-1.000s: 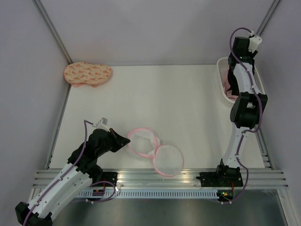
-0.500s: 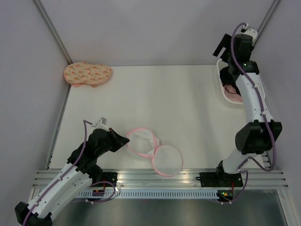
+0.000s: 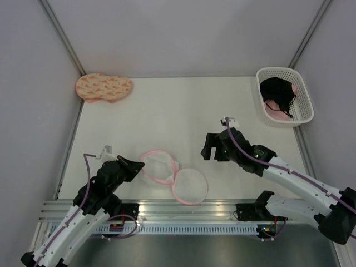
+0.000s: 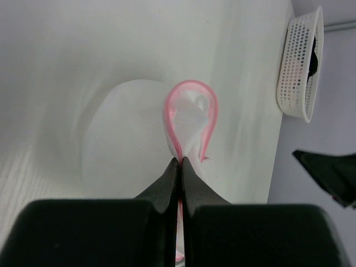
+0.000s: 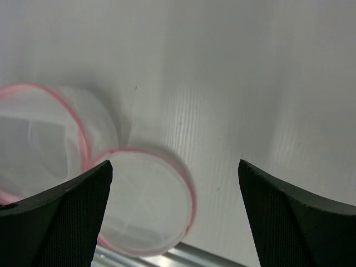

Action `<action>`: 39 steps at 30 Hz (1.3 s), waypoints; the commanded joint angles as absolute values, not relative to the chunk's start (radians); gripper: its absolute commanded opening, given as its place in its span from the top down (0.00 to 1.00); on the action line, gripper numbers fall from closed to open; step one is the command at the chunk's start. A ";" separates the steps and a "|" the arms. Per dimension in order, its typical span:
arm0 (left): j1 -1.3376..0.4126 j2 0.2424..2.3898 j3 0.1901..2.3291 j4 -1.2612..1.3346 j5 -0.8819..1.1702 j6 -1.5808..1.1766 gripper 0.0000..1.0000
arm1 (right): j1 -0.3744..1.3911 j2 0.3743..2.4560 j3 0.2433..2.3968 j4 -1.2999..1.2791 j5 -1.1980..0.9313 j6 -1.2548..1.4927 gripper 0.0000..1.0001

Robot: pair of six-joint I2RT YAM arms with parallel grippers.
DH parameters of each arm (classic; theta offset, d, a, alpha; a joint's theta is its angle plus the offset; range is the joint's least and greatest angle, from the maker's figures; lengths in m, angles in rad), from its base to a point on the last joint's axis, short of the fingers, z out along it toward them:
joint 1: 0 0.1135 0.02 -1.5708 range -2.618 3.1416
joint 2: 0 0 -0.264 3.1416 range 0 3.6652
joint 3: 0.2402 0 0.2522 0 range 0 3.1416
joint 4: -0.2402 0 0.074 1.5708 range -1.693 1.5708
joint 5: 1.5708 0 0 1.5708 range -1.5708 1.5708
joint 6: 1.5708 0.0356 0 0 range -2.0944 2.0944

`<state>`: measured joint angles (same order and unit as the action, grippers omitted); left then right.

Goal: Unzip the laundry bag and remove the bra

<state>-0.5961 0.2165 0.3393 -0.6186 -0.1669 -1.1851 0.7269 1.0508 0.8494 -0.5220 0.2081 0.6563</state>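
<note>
Far right corner of bench [image 3: 167,111]: white basket [image 3: 305,105], holding the black bra [image 3: 277,92] atop a pink garment [image 3: 273,113], mostly covered. Near edge: laundry bag [image 3: 189,186], unzipped, two round halves laid open. Left claw [image 3: 143,162] pinched together on its pink rim; right claw [image 3: 211,153] spread wide, hovering just right of the bag, well apart from bra.

You see the laundry bag [image 3: 189,185] lying unzipped at the near edge, left of centre, its two round, pink-rimmed white mesh halves spread side by side. The black bra [image 3: 276,92] sits crumpled in the far-right basket [image 3: 278,70].
</note>
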 commanded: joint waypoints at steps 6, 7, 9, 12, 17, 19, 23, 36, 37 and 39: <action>-0.598 0.164 0.259 -0.745 -0.299 -1.439 0.98 | 1.023 0.951 0.664 -0.465 0.147 0.978 0.02; -0.598 0.167 0.256 -0.746 -0.304 -1.442 0.98 | 1.043 0.954 0.644 -0.451 0.146 1.027 0.02; -0.598 0.170 0.264 -0.758 -0.314 -1.448 0.98 | 1.094 0.962 0.595 -0.428 0.169 1.080 0.02; -0.598 0.170 0.287 -0.770 -0.322 -1.437 0.98 | 1.138 0.950 0.539 -0.425 0.201 1.178 0.02; -0.598 0.164 0.314 -0.776 -0.334 -1.413 0.98 | 1.158 0.899 0.459 -0.423 0.225 1.299 0.05; -0.598 0.160 0.319 -0.776 -0.333 -1.410 0.98 | 1.163 0.897 0.448 -0.423 0.230 1.305 0.09; -0.598 0.141 0.318 -0.778 -0.322 -1.416 0.98 | 1.164 0.943 0.390 -0.342 0.196 1.333 0.19; -0.598 0.112 0.302 -0.779 -0.293 -1.404 0.98 | 1.224 1.143 0.400 -0.204 0.236 1.371 0.66; -0.598 0.112 0.301 -0.779 -0.290 -1.404 0.98 | 1.224 1.147 0.397 -0.206 0.239 1.373 0.74; -0.598 0.110 0.295 -0.778 -0.279 -1.399 0.98 | 1.224 1.146 0.403 -0.230 0.261 1.371 0.99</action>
